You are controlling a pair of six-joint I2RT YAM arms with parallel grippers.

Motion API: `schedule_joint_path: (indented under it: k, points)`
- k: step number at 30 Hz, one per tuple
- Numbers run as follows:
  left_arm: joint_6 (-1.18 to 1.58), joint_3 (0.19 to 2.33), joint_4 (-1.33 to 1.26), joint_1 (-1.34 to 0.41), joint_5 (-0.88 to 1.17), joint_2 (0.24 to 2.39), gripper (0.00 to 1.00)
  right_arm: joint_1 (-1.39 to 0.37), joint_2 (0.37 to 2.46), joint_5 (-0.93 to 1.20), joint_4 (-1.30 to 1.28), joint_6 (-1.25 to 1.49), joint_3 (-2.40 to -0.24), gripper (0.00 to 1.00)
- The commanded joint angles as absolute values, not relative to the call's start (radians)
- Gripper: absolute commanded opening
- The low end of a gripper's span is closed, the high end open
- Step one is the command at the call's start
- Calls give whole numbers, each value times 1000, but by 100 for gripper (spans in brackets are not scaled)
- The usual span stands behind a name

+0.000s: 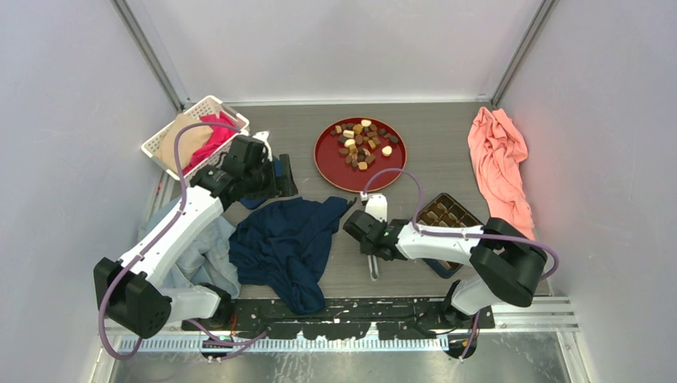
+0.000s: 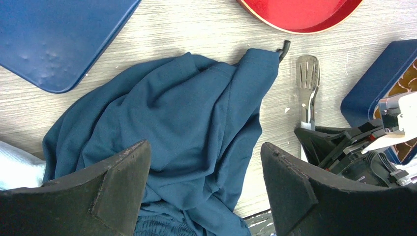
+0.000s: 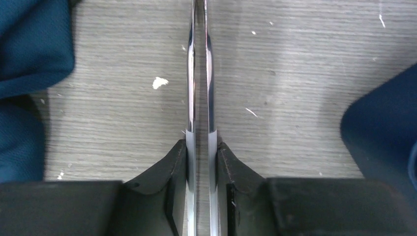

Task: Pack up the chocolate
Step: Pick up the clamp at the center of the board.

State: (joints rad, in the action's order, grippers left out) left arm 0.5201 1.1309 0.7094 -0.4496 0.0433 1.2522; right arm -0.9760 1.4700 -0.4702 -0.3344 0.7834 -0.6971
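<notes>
Only the top view shows the chocolate (image 1: 361,142), heaped on the red tray (image 1: 326,166) far across the bench (image 1: 435,128). The right wrist view shows the right gripper (image 3: 200,147) pinching metal tongs (image 3: 199,88). The left wrist view shows the left gripper (image 2: 206,169) spread wide over blue cloth (image 2: 187,123).

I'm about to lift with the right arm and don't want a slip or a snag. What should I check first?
1. Right gripper closed on both arms of the tongs: ok.
2. Tongs sit centred between its fingers: ok.
3. Tongs apart from the navy cloth: ok.
4. Left gripper open, holding nothing, over the cloth: ok.
5. Chocolate lies on the red tray: ok.
6. Free compartments in the navy box: cannot tell, the right arm hides part of it.
</notes>
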Motion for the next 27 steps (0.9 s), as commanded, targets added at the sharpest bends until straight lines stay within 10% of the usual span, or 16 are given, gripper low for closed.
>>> schedule_joint_path:
  k: [1, 11, 27]
  points:
    - [517, 1136, 690, -446, 26, 1223, 82, -982, 1402, -484, -498, 764, -749, 5]
    - [511, 1152, 708, -446, 9, 1228, 82, -825, 1390, -246, -982, 567, -1181, 1]
    - [497, 1140, 702, -446, -16, 1198, 82, -620, 1599, -171, -968, 422, -1467, 35]
